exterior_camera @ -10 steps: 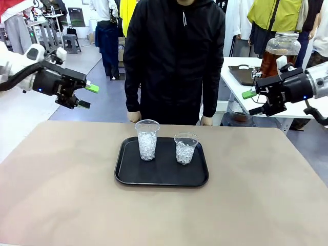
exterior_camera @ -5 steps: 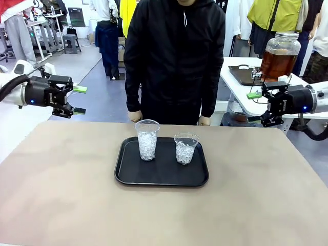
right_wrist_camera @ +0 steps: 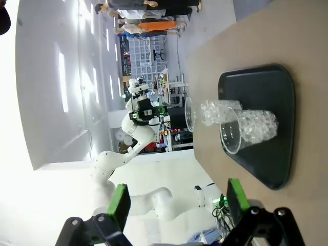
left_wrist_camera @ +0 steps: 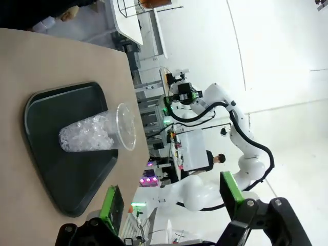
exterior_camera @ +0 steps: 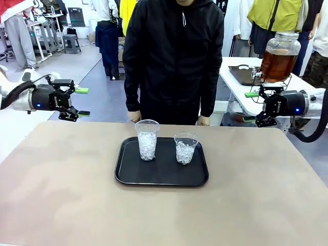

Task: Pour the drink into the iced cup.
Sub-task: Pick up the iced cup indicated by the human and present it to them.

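Two clear plastic cups of ice stand on a black tray (exterior_camera: 161,182) at mid-table: a taller one (exterior_camera: 147,140) on the left and a shorter one (exterior_camera: 185,148) on the right. The drink (exterior_camera: 277,63) is amber liquid in a lidded glass dispenser jar on a side table behind my right arm. My left gripper (exterior_camera: 80,102) hovers open off the table's far left corner. My right gripper (exterior_camera: 251,106) hovers open off the far right corner, below the jar. In the left wrist view an iced cup (left_wrist_camera: 97,136) and tray (left_wrist_camera: 72,189) lie beyond the open gripper (left_wrist_camera: 171,200). The right wrist view shows both cups (right_wrist_camera: 212,110) (right_wrist_camera: 252,128) past the open gripper (right_wrist_camera: 177,201).
A person in a black jacket (exterior_camera: 174,56) stands at the far edge, hands (exterior_camera: 134,116) resting near the table rim behind the tray. A second dark tray (exterior_camera: 241,74) lies on the side table by the jar. Bare tan tabletop (exterior_camera: 61,195) surrounds the black tray.
Both arms have dropped lower and levelled out. The grippers stayed open and the cups have not moved.
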Controlling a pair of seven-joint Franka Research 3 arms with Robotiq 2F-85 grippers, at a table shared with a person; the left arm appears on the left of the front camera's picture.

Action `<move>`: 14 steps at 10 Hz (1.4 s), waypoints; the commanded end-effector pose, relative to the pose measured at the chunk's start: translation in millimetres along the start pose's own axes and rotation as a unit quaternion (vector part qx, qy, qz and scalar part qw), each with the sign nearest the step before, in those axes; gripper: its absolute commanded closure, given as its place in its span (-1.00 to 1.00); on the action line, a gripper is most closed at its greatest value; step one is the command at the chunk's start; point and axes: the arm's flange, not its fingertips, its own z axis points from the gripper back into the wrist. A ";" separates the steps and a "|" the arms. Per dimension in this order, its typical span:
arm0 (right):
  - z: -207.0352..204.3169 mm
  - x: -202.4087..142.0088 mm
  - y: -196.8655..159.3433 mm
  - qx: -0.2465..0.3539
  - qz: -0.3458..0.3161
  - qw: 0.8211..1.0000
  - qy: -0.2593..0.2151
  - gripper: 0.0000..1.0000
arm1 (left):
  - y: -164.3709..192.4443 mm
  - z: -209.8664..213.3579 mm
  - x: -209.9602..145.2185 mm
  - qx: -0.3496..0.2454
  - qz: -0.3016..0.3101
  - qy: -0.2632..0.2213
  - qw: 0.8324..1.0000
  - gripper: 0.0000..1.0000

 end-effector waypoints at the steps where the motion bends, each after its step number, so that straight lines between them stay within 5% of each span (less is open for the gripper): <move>1: -1.6 11.3 7.1 0.021 0.022 1.000 0.005 -1.00 | -3.9 2.4 12.4 -0.019 0.020 0.028 0.999 -1.00; 14: -1.3 8.8 5.8 0.008 0.015 1.000 0.006 -1.00 | 0.9 -2.1 10.0 -0.016 0.021 0.024 0.999 -1.00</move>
